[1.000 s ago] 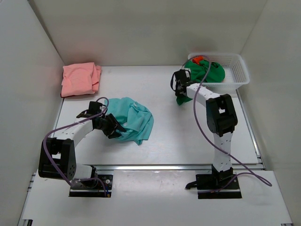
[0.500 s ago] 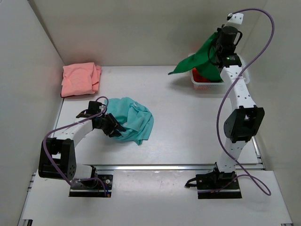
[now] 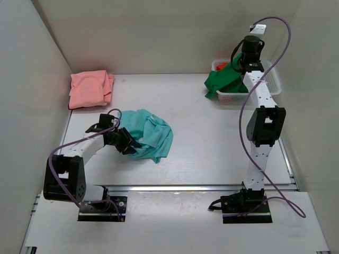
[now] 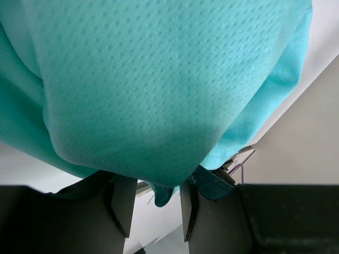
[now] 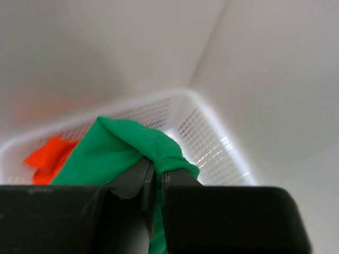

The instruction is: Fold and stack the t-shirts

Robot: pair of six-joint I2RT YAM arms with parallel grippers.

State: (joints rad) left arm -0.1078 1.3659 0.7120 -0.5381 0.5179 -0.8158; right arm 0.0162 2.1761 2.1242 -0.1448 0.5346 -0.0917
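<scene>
Our right arm has swung up from the table beside the basket, then dipped a little. Nearest us, the left gripper (image 4: 153,203) has barely stirred at the edge of the crumpled teal t-shirt (image 3: 151,132), jaws apart with a tuft of cloth dipping between them. Further back on the left, the pink t-shirt (image 3: 90,89) lies folded. Farthest, the right gripper (image 5: 156,174) is clamped on the green t-shirt (image 3: 222,82), which drapes over the white basket's (image 3: 273,83) left rim. We judge unloading under way and folding still to come.

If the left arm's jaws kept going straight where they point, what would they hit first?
The teal t-shirt: its bunched fabric lies right ahead of the left gripper, perhaps touching it.
</scene>
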